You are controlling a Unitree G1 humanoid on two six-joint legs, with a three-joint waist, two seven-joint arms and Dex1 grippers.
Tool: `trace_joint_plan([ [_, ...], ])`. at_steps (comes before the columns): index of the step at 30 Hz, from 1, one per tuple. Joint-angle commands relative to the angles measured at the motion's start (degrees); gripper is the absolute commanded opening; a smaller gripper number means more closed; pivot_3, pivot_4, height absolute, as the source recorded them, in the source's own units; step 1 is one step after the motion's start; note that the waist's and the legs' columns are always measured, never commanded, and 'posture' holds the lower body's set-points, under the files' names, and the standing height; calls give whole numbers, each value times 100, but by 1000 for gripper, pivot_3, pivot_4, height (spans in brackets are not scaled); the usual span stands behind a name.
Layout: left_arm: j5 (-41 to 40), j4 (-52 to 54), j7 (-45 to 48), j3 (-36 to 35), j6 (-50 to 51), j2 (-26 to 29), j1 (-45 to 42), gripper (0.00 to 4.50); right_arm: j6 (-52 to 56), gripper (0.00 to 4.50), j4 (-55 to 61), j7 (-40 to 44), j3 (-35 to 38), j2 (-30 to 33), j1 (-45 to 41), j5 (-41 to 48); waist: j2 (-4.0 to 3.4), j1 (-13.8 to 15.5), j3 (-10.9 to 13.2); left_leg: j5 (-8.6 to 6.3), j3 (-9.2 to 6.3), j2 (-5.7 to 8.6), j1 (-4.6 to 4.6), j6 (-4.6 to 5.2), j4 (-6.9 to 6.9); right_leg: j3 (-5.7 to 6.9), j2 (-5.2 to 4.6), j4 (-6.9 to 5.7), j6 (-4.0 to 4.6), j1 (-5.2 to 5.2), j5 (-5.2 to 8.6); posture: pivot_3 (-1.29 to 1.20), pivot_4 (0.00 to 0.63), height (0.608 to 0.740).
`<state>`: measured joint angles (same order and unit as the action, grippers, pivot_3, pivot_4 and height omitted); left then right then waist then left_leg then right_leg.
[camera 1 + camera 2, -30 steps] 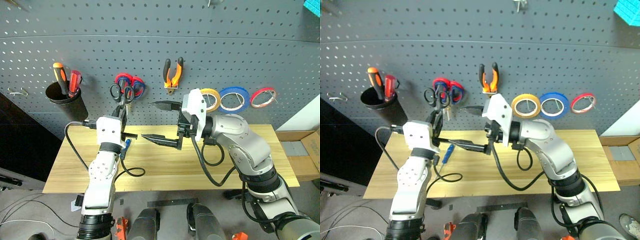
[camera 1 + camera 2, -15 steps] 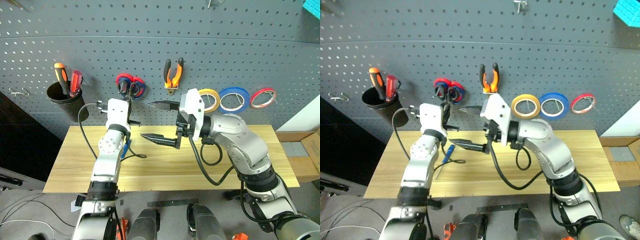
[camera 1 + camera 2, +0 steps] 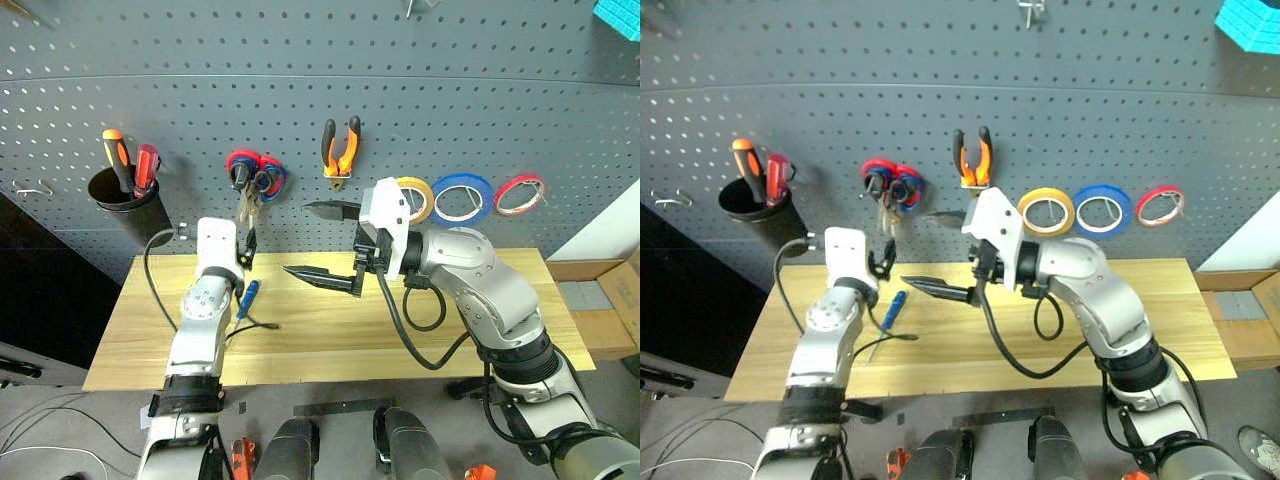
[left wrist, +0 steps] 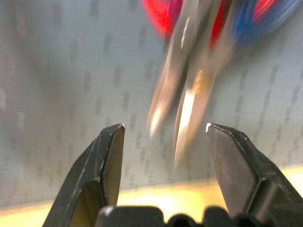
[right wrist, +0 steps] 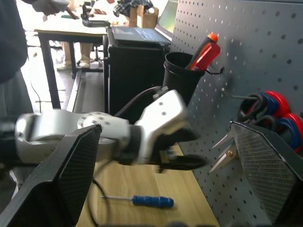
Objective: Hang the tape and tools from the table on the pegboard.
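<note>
With the black-handled scissors (image 3: 247, 190) hung on the pegboard (image 3: 300, 60), my left gripper (image 3: 245, 246) fingers are spread and empty; next, grasp the blue-handled screwdriver (image 3: 245, 297) lying on the tabletop (image 3: 330, 335).

Yellow tape (image 3: 417, 198), pliers (image 3: 340, 148), black scissors (image 3: 246, 196) hang on pegboard (image 3: 300, 60) — screwdriver (image 3: 243, 298) (blue-handled) on table (image 3: 330, 330).

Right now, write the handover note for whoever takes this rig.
Left gripper: fingers open, empty, just below the black-handled steel scissors hanging on the dark grey-blue pegboard.
Right gripper: fingers open, empty, above the pale wooden table.
Done: scissors, orange-and-black pliers and yellow tape ring hang on the pegboard.
Left: small blue-handled screwdriver lies on the table by the left arm; hang it.
</note>
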<state>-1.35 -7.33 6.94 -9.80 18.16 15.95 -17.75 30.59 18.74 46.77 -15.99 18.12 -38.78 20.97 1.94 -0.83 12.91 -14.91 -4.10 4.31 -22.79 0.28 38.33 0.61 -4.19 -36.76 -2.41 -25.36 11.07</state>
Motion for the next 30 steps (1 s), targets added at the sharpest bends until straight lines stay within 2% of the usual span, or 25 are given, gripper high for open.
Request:
trace_joint_plan([
  [1,-140,199,329,-19,1106,290,309,2989,24,4500,292,89,2,68,79,118,-1,-18,1,-7,-2,0,0,13,0,2,1,-1,0,0,0,-8,199,740],
  [9,-312,-673,645,185,2236,300,79,2989,176,4500,449,51,-78,90,200,177,-2,27,2,-11,-9,3,0,19,25,6,-1,-5,-1,13,1,-17,215,740],
  [17,-142,-1304,556,525,2510,274,-386,2989,276,4500,552,33,-105,144,217,131,-1,27,1,-13,-10,2,-2,19,38,4,-4,-9,-1,12,1,-33,208,740],
  [27,55,-1576,382,664,2560,359,-466,2989,300,4500,545,43,-139,118,241,130,-2,27,0,-13,-9,3,1,19,38,3,-20,-9,-1,14,1,-26,206,740],
  [30,140,-1216,360,699,2220,419,-269,2403,275,4500,481,64,-147,94,203,119,-2,21,0,-13,-9,3,1,19,38,2,-20,-9,-1,14,1,-16,207,740],
])
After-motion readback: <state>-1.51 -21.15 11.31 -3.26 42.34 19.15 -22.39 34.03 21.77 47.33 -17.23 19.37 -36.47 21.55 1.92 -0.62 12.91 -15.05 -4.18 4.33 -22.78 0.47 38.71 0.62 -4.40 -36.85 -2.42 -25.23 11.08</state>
